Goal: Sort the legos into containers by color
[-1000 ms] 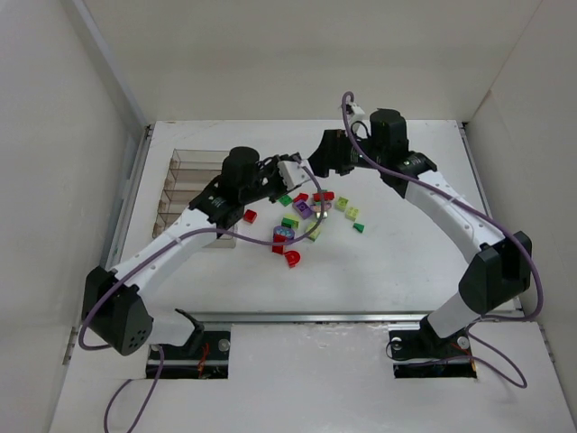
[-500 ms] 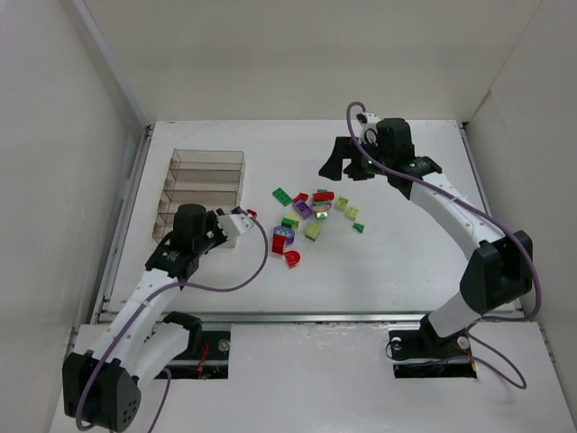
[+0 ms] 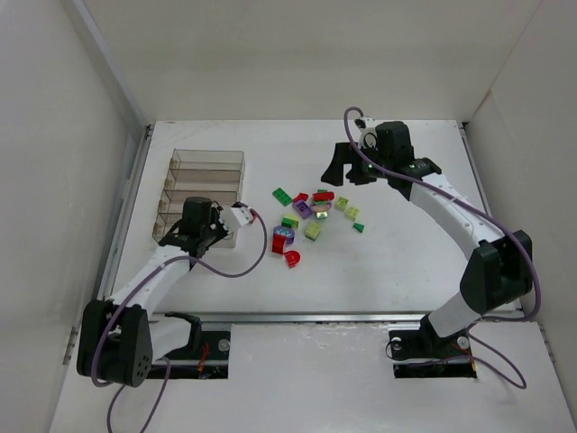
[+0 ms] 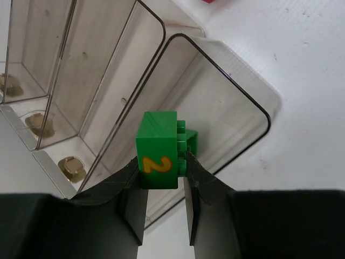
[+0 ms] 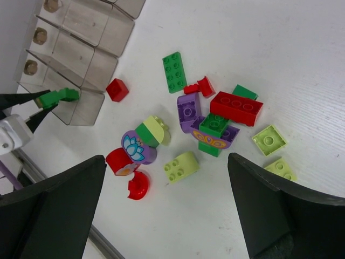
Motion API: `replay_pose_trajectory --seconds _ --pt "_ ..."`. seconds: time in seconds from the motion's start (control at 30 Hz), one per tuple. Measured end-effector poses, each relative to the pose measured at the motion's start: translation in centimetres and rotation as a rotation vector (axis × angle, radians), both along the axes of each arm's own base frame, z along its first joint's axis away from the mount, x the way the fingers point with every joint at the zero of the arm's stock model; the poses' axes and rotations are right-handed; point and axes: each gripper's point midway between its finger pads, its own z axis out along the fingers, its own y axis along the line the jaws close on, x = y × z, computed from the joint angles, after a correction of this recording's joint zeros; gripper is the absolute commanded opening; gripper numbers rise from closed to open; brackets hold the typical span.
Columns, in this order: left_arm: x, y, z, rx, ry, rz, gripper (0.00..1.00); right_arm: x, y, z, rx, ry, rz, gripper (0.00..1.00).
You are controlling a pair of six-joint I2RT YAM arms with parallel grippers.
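Observation:
My left gripper is shut on a green lego marked with a yellow 2. It holds the lego above the near end of the clear organizer box, over its nearest row. From above, the left gripper sits at the organizer's near right corner. The loose legos lie mid-table: a dark green plate, a long red brick, a purple piece, a yellow-green brick and a red cube. My right gripper is open and empty above the pile's far side.
The organizer's rows look empty in the wrist views, except for a green piece in the nearest row. A purple flower piece and a red curved piece lie nearest the front. White walls enclose the table on three sides.
My left arm has drawn back from the pile to the organizer, carrying the green lego. My right gripper has shifted slightly right, staying open above the pile.

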Motion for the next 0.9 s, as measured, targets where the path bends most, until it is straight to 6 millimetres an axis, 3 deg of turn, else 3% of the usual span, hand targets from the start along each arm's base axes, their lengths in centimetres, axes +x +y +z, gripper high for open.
replay_pose_trajectory --seconds 0.1,0.13,0.2,0.27,0.4,0.6,0.67,0.8,0.9 --pt "0.7 0.0 -0.4 0.010 0.002 -0.003 0.13 -0.2 -0.1 -0.4 -0.008 0.007 0.004 1.00" --pt "0.9 0.0 -0.5 0.017 0.008 -0.007 0.25 -0.3 -0.2 -0.6 -0.013 0.010 0.005 1.00" --pt "1.3 -0.1 -0.6 0.031 0.018 -0.019 0.40 -0.6 -0.3 -1.1 -0.023 0.024 0.007 1.00" --pt "1.6 -0.1 -0.7 0.042 0.026 -0.029 0.64 -0.8 -0.5 -1.3 -0.036 0.028 0.009 1.00" --pt "3.1 -0.3 1.3 0.038 -0.016 -0.020 0.73 -1.0 -0.9 -1.6 -0.062 0.026 0.009 1.00" --pt "4.8 -1.0 5.3 0.002 -0.097 -0.026 0.74 -0.9 -2.1 -2.1 -0.127 0.026 -0.022 1.00" --pt "5.0 -1.5 6.9 -0.023 -0.130 -0.038 0.82 -0.8 -2.8 -2.2 -0.154 0.027 -0.047 1.00" --pt "5.5 -2.8 10.5 -0.104 -0.216 -0.051 0.90 -0.2 -5.9 -2.9 -0.226 0.046 -0.146 1.00" --pt "6.2 -5.0 13.0 -0.200 -0.268 -0.071 0.91 0.1 -8.9 -4.8 -0.293 0.083 -0.217 0.91"
